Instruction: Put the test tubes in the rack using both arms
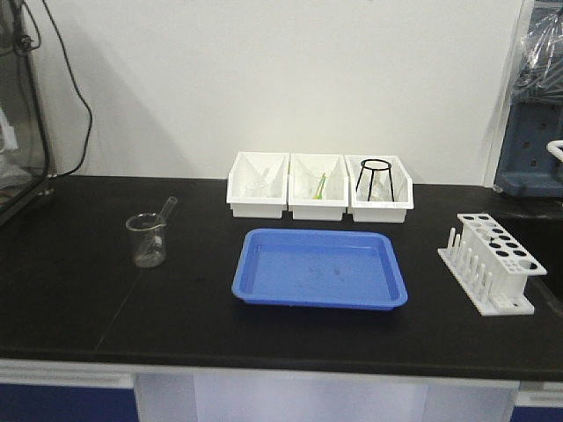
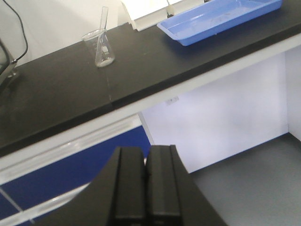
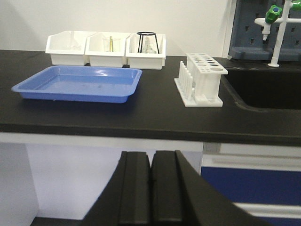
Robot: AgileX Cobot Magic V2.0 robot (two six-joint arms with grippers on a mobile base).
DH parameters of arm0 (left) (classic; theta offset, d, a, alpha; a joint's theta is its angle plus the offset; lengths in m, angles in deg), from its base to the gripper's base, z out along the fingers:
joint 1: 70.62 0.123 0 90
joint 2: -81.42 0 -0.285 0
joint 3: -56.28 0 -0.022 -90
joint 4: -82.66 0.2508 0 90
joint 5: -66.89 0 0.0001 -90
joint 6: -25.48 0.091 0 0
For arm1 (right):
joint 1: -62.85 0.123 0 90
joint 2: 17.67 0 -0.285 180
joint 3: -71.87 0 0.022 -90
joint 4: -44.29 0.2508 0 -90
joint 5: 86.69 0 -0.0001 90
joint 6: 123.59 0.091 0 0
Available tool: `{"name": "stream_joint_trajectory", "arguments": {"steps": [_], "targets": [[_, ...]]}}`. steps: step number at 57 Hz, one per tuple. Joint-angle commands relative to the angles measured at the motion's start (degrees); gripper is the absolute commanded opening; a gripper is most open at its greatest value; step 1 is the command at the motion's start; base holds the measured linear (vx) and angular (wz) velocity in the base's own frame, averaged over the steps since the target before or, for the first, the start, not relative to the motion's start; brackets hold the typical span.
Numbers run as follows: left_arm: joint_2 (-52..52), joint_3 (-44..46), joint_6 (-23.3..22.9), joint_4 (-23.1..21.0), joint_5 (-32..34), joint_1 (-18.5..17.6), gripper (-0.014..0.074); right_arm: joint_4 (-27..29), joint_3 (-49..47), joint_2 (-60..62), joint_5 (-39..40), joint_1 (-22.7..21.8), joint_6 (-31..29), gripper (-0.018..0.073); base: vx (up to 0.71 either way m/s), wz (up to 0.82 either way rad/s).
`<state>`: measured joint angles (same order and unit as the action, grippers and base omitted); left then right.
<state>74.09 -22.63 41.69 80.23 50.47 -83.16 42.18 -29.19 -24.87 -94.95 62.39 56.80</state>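
A slim clear test tube (image 1: pixel 164 211) leans in a squat glass beaker (image 1: pixel 147 241) at the left of the black bench; both also show in the left wrist view, the tube (image 2: pixel 102 29) slanting out of the beaker (image 2: pixel 99 48). The white rack (image 1: pixel 493 260) with round holes and a row of pegs stands at the right, also in the right wrist view (image 3: pixel 201 79). My left gripper (image 2: pixel 146 151) is shut and empty, below the bench's front edge. My right gripper (image 3: pixel 151 154) is shut and empty, also below bench height. Neither arm shows in the front view.
A blue tray (image 1: pixel 320 268) lies in the middle of the bench. Three white open-front bins (image 1: pixel 318 186) stand behind it; the right one holds a black wire stand (image 1: pixel 376 178). A sink (image 3: pixel 263 89) lies right of the rack. Cables hang at the far left (image 1: pixel 75 105).
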Motion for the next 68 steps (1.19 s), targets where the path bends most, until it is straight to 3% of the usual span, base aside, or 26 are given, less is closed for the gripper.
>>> {"name": "stream_joint_trajectory", "arguments": {"steps": [1,68], "targets": [[1.1,-1.6,-0.4,-0.1,4.9,0.0,-0.0015,-0.6,0.6,0.4,4.7,-0.2,-0.4,-0.0004,0.36,-0.09],[1.1,-1.6,-0.4,-0.1,4.9,0.0,-0.0015,-0.6,0.6,0.4,4.7,-0.2,-0.4,-0.0004,0.36,-0.02]]}}
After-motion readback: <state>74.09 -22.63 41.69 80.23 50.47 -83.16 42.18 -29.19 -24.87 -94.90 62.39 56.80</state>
